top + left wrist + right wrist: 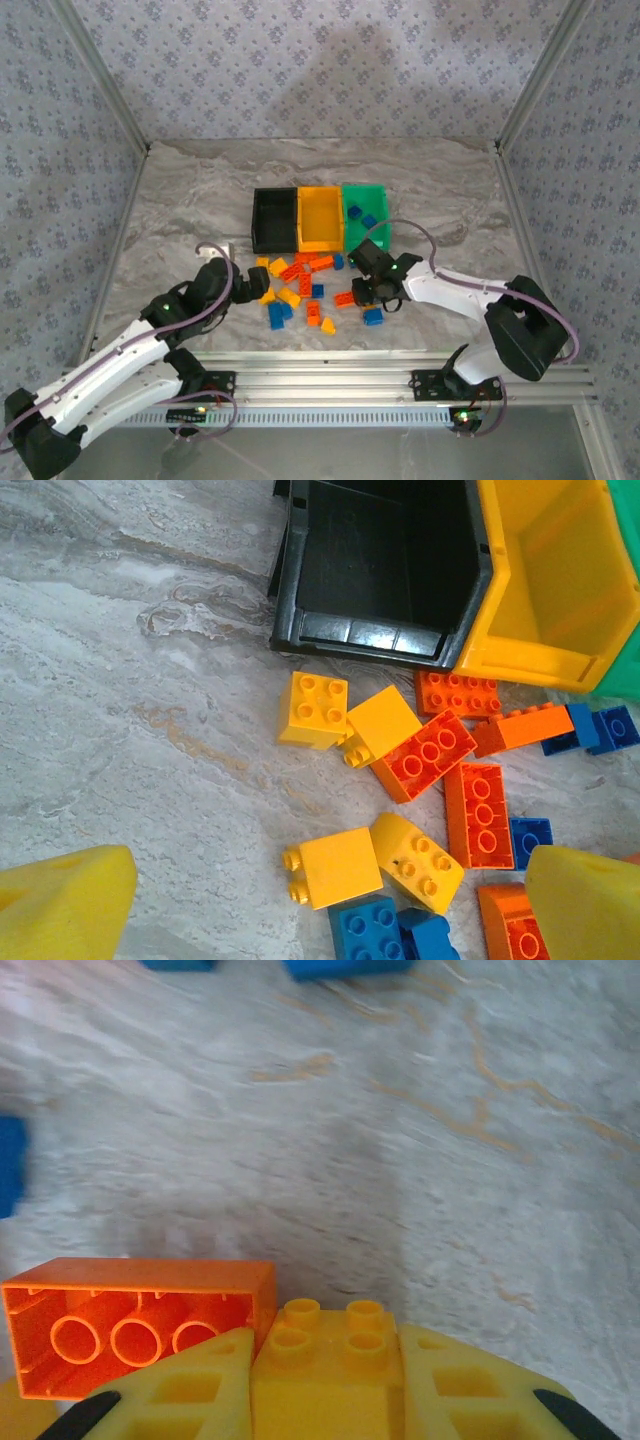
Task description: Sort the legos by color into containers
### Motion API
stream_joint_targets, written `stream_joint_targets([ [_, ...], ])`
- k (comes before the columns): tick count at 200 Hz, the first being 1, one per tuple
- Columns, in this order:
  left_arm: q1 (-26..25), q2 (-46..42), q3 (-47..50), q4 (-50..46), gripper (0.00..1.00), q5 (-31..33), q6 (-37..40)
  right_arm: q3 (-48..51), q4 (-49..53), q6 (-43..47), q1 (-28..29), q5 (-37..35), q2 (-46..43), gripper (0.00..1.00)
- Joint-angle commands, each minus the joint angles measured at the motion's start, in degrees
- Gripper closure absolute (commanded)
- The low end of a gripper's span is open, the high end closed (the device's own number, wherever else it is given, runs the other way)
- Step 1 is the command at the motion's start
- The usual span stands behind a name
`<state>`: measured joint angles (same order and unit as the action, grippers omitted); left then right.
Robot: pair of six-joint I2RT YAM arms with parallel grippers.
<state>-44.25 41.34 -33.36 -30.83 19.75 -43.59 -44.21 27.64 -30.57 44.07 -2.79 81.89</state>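
Legos [296, 270], studded bricks in yellow, orange and blue, lie scattered on the bench [180, 200] at 6 o'clock from the row of black bin [257, 220], yellow bin [320, 215] and green bin [372, 197]. Two blue bricks [355, 212] sit in the green bin. The right jaws grip a four-stud yellow brick [325, 1360]. An orange brick [140, 1325] lies just beside it at 9 o'clock, hollow side showing. The left jaws gape wide over the scatter.

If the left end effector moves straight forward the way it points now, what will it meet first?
Probably the pair of yellow bricks lying just ahead of the left end effector, between its open fingers. The black bin lies farther on. Its height is unclear, so this is a guess.
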Motion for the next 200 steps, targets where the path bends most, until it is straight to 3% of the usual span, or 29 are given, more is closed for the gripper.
stream_joint_targets([
  [1,0.5,-0.1,0.1,0.5,0.00,-0.7,-0.2,0.6,-3.5,-1.9,-1.0,-1.6,-0.3,0.71],
  [79,1.0,-0.6,0.5,0.4,0.00,-1.3,-0.5,0.8,-2.9,-1.9,-2.3,-2.2,1.7,0.46],
  [200,2.0,-0.6,1.5,1.7,0.00,-3.0,-1.1,5.1,-1.6,-4.5,-4.0,-4.0,-6.2,0.45],
])
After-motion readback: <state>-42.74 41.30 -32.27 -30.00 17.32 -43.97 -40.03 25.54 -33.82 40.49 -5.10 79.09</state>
